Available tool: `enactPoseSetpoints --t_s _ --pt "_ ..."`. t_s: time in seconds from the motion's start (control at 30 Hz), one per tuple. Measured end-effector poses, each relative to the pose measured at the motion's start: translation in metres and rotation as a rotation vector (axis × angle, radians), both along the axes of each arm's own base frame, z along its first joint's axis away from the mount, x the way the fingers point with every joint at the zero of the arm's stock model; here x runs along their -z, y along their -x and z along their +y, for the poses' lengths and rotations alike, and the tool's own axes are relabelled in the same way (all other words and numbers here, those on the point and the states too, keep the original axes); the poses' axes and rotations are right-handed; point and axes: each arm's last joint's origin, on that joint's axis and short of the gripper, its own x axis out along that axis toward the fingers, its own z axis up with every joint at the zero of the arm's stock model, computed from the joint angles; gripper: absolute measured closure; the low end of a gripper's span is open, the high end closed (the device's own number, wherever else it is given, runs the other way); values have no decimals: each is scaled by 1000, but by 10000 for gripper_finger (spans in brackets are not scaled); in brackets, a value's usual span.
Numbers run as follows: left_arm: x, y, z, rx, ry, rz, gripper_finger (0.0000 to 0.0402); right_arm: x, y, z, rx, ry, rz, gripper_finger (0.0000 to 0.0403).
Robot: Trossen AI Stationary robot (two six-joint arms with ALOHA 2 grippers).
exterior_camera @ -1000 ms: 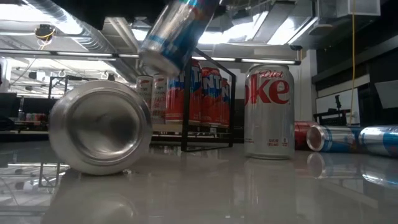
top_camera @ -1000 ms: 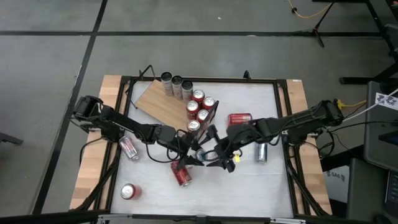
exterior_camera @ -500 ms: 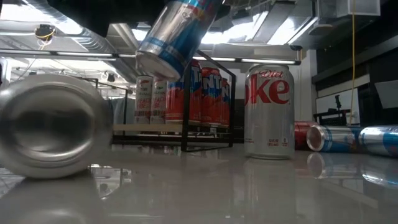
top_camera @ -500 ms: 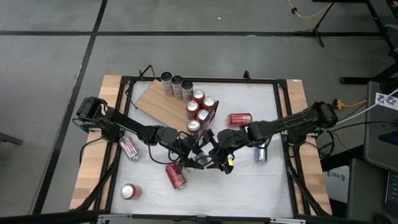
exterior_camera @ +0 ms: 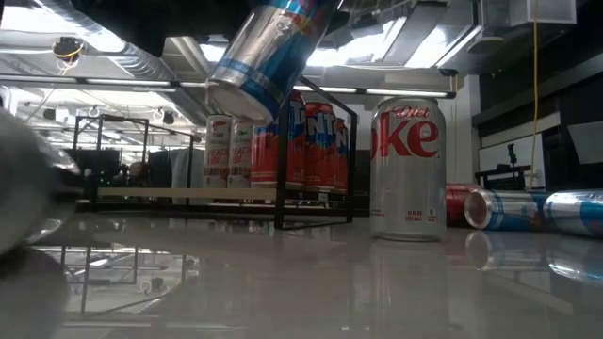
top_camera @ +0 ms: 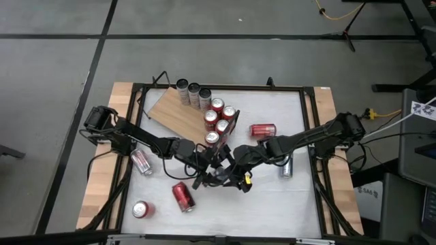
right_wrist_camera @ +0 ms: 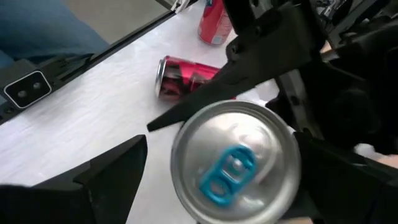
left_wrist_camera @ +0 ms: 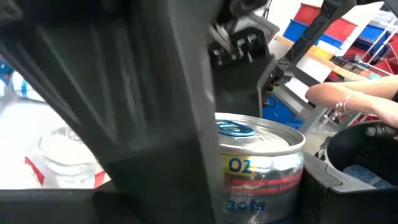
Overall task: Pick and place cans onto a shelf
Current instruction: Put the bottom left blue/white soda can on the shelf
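A slim blue-and-silver can (exterior_camera: 268,56) hangs tilted above the table's middle, with my left gripper (top_camera: 208,168) shut on it. My right gripper (top_camera: 229,173) is open beside it. In the right wrist view its fingers stand on either side of the can's silver top with the blue tab (right_wrist_camera: 235,163); I cannot tell whether they touch. The shelf (top_camera: 176,112), a wooden board, lies at the far left and carries several upright cans (top_camera: 216,116). A silver can (exterior_camera: 407,169) stands upright on the table. My left gripper pinches the slim can's side wall (left_wrist_camera: 264,177) between its two fingers, below the top rim. The fingers come nearly level from the table's left. The can is lifted clear of the table and tilted, its bottom (exterior_camera: 236,94) slanting down.
Loose cans lie on their sides: a red one (top_camera: 181,197) near the front, others at the left (top_camera: 141,162) and right (top_camera: 262,129), plus a silver one (top_camera: 286,167); a red one at the front left stands upright. A person's hand (left_wrist_camera: 348,99) shows beyond the table.
My right gripper has come down and toward the table's left, closing in on the can that my left gripper holds. The red can lying near the front has rolled toward the table's left and near edges, leaving the low view.
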Motion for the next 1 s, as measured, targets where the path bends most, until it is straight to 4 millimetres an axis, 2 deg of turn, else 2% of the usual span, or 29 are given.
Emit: enactPoseSetpoints --t_s 0.1,0.37,0.5,0.77,1.0 --pt "0 0 1 -7 -1 -2 185 0 0 0 2 -1 -3 39" --pt "-1 -1 2 -9 -7 -13 185 0 -1 -1 -2 10 -7 140" --pt "-1 -1 2 -21 -10 -10 181 0 0 -1 -4 10 -5 175" --pt "0 -1 3 -67 -13 -4 145 1 0 -1 -3 17 1 169" --pt "-1 -2 4 -105 17 6 137 2 1 -1 -1 24 17 174"
